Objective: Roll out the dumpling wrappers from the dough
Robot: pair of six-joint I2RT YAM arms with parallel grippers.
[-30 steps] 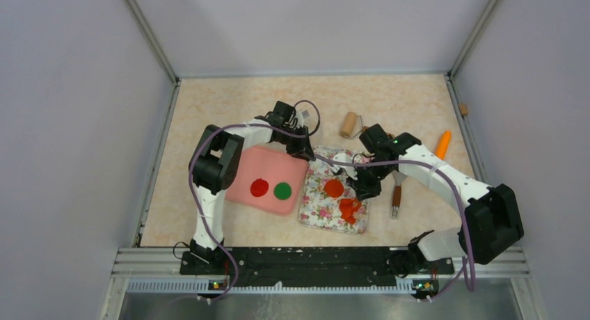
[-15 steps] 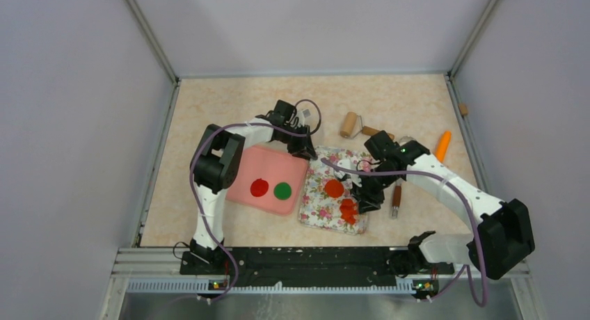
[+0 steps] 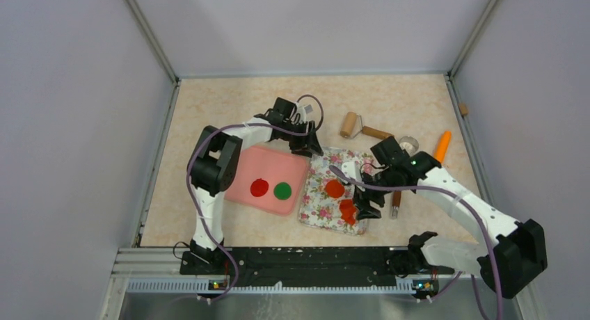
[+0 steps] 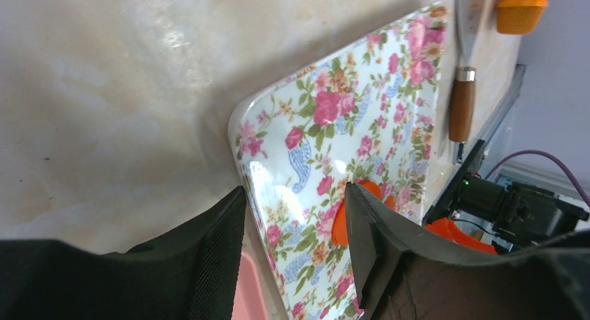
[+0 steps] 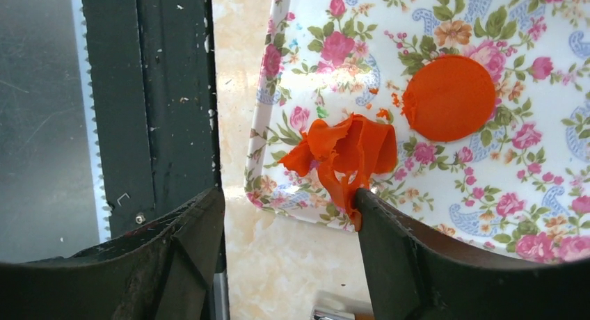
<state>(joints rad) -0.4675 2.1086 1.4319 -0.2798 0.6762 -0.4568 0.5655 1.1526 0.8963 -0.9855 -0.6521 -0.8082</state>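
The ragged dough point(image 5: 344, 153) hangs over the floral tray point(image 5: 529, 216) beside an orange-red wrapper point(image 5: 449, 97), between the right gripper's point(image 5: 285, 198) spread jaws — the left gripper point(image 4: 296, 189), also released, straddles the tray's corner (a red wrapper point(image 3: 259, 188) and a green wrapper point(image 3: 282, 190) show only overhead).

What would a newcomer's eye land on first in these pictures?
A flower-patterned tray mid-table carries a flat round orange-red clay disc, and a ragged orange-red clay scrap hangs near its front edge, from the open right pincer. Beside it, a pink board bears a red clay disc and a green one.
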